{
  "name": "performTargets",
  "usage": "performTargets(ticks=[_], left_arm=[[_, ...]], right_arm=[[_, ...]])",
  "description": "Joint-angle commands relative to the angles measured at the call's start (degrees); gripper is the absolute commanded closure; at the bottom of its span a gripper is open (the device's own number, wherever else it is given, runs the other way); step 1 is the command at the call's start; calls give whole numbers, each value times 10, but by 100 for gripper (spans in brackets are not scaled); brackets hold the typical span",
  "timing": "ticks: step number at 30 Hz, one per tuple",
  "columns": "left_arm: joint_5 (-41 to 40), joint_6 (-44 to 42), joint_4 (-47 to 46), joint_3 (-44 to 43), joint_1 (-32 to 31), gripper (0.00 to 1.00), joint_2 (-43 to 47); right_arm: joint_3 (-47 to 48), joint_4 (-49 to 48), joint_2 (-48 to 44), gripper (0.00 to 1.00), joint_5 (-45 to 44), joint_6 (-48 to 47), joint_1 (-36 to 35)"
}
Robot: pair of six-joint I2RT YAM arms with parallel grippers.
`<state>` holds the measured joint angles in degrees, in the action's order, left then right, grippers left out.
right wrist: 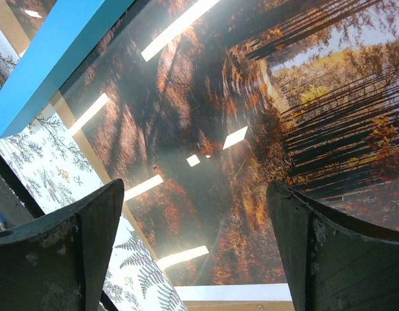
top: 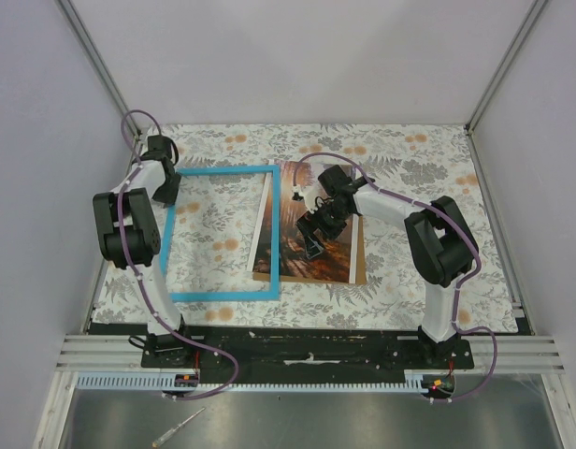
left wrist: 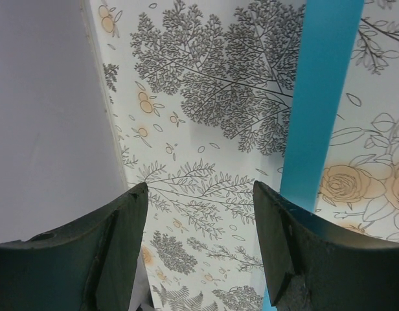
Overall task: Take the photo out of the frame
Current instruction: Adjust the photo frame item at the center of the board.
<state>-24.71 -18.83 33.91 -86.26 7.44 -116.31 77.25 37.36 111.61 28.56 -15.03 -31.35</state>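
Note:
The blue frame (top: 220, 296) lies flat on the floral table cover, left of centre. The photo (top: 333, 258), an orange-brown forest print on a brown board, lies to the right of the opening, its left edge overlapping the frame's right side. My right gripper (top: 313, 247) hovers open over the photo's middle. In the right wrist view the print (right wrist: 219, 97) fills the space between the open right gripper (right wrist: 196, 207), with the blue frame (right wrist: 57, 58) at upper left. My left gripper (top: 166, 195) is open at the frame's far left corner. Only floral cover shows in the open left gripper (left wrist: 199, 207), and the frame (left wrist: 319, 97) runs just beside its right finger.
The floral cover (top: 410, 178) spreads over the whole table. White enclosure walls stand on the left (left wrist: 44, 129), right and back. A metal rail (top: 307, 354) with both arm bases runs along the near edge. Brown board (top: 360, 267) shows past the print's right side.

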Motion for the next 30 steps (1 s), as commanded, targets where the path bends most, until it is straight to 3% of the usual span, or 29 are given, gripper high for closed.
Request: performTargets(ticks=[1, 12, 22, 30], left_arm=[[65, 5, 0, -22, 1, 28, 49], [179, 22, 15, 16, -4, 28, 116], [165, -4, -6, 92, -12, 28, 122], [143, 11, -22, 103, -16, 28, 103]], right_arm=[[-6, -8, 17, 2, -12, -4, 4], [-2, -8, 13, 2, -9, -3, 4], [-7, -7, -2, 2, -12, -4, 12], [-4, -10, 26, 2, -34, -13, 13]])
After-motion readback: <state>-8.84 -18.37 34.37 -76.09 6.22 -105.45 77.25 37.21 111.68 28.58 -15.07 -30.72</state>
